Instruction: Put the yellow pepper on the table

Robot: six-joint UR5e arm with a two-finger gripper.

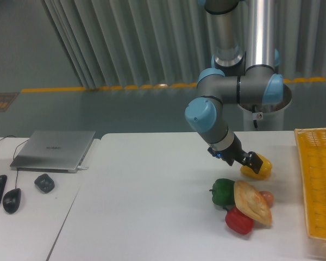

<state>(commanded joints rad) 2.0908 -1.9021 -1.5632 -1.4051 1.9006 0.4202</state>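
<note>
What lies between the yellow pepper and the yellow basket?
Only bare table between the yellow pepper and the basket, in the fixed camera view.

The grey UR5e arm with light-blue joint caps (206,117) folds down from its upright silver column, forearm slanting low and rightward. Its black two-finger gripper (252,161) points mostly down, fingers open beside something yellow; the fingertips themselves are too small to make out.

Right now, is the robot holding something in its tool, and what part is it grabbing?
It looks like the tool holds nothing, its fingers open beside the yellow pepper. The pepper sits on the table; the tool has let go.
</note>
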